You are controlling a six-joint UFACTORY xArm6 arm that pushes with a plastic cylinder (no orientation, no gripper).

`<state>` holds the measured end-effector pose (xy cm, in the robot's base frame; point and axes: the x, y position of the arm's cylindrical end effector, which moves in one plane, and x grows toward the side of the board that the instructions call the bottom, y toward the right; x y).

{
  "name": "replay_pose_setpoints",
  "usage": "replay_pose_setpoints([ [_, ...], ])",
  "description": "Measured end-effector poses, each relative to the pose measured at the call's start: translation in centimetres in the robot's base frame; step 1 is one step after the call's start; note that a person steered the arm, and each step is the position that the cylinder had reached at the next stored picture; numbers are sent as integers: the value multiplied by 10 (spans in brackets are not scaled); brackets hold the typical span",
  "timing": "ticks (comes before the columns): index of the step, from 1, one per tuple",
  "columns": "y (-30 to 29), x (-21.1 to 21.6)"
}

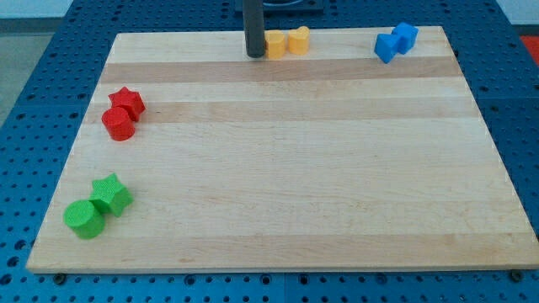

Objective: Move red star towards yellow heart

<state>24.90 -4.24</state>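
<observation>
The red star (128,101) lies near the board's left edge, touching a red cylinder (119,124) just below it. The yellow heart (298,39) sits at the top edge of the board, touching a second yellow block (275,44) on its left. My tip (254,54) stands at the top of the board, right against the left side of that second yellow block, far to the right of and above the red star.
A green star (111,194) and a green cylinder (84,220) lie at the lower left. Two blue blocks (396,42) sit together at the top right. The wooden board (286,168) rests on a blue perforated table.
</observation>
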Motion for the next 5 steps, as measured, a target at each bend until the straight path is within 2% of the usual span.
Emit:
replay_pose_setpoints([
  [1,-26,7],
  [3,-126,23],
  [5,-190,65],
])
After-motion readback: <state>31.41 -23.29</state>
